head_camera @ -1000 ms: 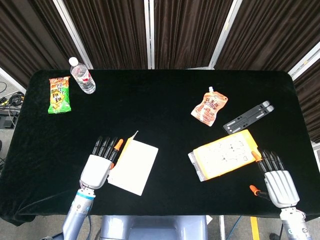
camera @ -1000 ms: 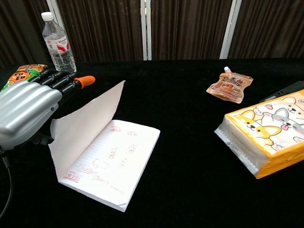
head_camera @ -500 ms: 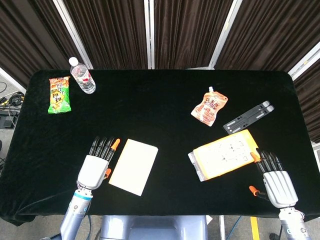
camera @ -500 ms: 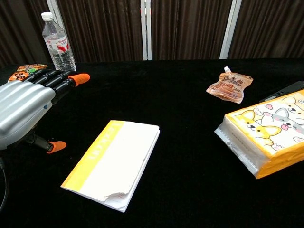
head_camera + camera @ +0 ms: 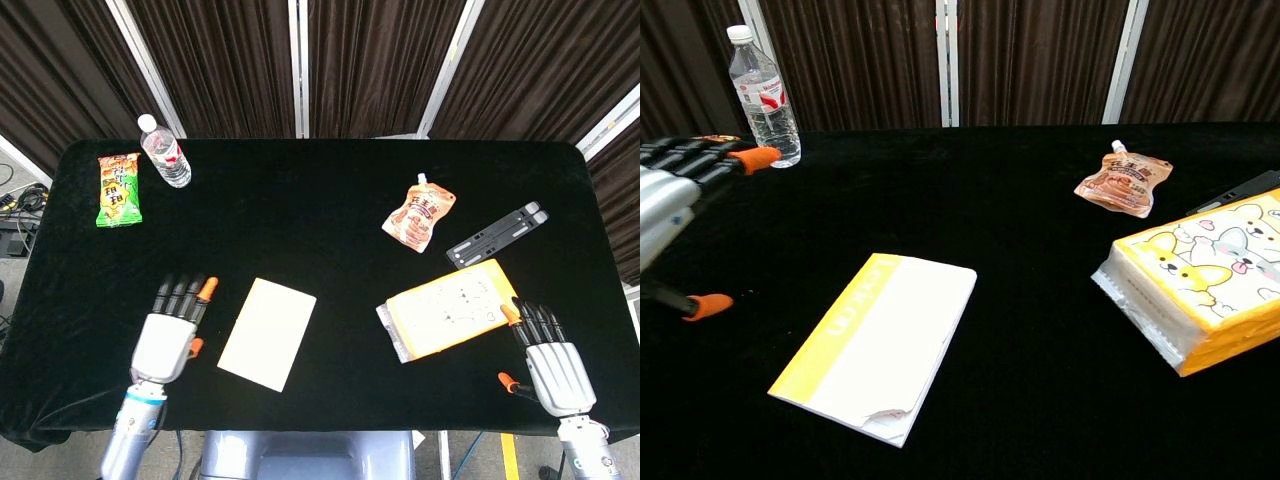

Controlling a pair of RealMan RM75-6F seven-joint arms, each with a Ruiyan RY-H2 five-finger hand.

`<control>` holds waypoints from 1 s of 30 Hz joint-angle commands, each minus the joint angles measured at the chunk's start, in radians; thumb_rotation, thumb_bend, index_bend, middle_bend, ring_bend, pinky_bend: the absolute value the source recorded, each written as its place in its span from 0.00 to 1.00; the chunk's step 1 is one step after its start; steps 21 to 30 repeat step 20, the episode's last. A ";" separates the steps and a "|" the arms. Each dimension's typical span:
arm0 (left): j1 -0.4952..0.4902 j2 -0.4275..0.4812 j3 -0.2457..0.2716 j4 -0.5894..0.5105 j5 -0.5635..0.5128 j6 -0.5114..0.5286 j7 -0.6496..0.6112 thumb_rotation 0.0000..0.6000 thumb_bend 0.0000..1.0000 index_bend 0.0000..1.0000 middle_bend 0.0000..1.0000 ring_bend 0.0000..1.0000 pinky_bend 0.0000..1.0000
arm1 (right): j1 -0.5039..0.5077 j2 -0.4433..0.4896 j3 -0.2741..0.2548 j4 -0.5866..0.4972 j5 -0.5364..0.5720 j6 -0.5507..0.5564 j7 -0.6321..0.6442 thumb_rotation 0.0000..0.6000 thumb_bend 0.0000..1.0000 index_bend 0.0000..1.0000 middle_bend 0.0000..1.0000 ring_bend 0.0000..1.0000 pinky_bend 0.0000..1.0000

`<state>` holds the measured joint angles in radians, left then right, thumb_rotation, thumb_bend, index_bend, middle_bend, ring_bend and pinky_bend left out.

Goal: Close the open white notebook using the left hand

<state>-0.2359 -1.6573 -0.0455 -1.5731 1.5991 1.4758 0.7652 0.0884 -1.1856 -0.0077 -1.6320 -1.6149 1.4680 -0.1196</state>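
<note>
Where the black table (image 5: 320,200) runs wide under the dark curtains, its middle is bare cloth, with things set toward the sides; the orange tissue pack (image 5: 452,309) lies right of centre near the front, its corner just beside the right hand (image 5: 556,368), which hovers above the table near the front right corner with fingers apart, holding nothing; the white notebook (image 5: 267,333) lies shut and flat at front left, yellow strip along its left side, one corner close to the front edge; the left hand (image 5: 168,338) sits just left of it, apart from it, fingers extended and spread, released; the black stand (image 5: 497,234) lies above the pack; the brown pouch (image 5: 419,211) beside it; the bottle (image 5: 164,152) and green snack bag (image 5: 118,188) occupy the far left corner.
</note>
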 commanded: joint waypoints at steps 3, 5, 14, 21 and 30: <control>0.075 0.098 0.032 -0.051 -0.040 0.065 -0.060 1.00 0.10 0.00 0.00 0.00 0.00 | 0.000 -0.003 0.000 0.000 -0.003 0.003 -0.005 1.00 0.04 0.00 0.00 0.00 0.00; 0.101 0.140 0.045 -0.073 -0.065 0.075 -0.111 1.00 0.10 0.00 0.00 0.00 0.00 | -0.001 -0.005 0.000 0.000 -0.004 0.003 -0.010 1.00 0.04 0.00 0.00 0.00 0.00; 0.176 0.235 0.078 -0.071 -0.069 0.146 -0.243 1.00 0.10 0.00 0.00 0.00 0.00 | 0.002 -0.014 0.003 -0.002 -0.005 0.001 -0.022 1.00 0.04 0.00 0.00 0.00 0.00; 0.193 0.249 0.079 -0.066 -0.067 0.160 -0.261 1.00 0.10 0.00 0.00 0.00 0.00 | 0.004 -0.018 0.001 0.004 -0.008 -0.002 -0.025 1.00 0.04 0.00 0.00 0.00 0.00; 0.193 0.249 0.079 -0.066 -0.067 0.160 -0.261 1.00 0.10 0.00 0.00 0.00 0.00 | 0.004 -0.018 0.001 0.004 -0.008 -0.002 -0.025 1.00 0.04 0.00 0.00 0.00 0.00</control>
